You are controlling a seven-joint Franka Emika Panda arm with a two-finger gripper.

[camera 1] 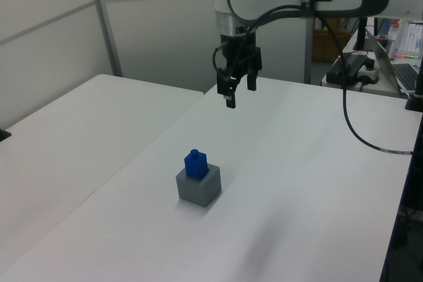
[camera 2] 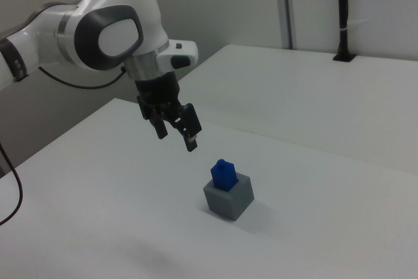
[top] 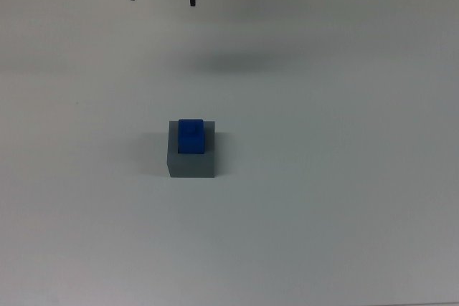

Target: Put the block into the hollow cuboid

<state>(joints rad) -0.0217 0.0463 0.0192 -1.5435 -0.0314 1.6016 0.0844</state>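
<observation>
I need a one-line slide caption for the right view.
Blue block seated in the grey hollow cuboid, open gripper raised clear of it.

We find the blue block [camera 1: 195,164] seated upright in the top hole of the grey hollow cuboid [camera 1: 198,187], upper half protruding, mid-bench, away from all edges.
</observation>
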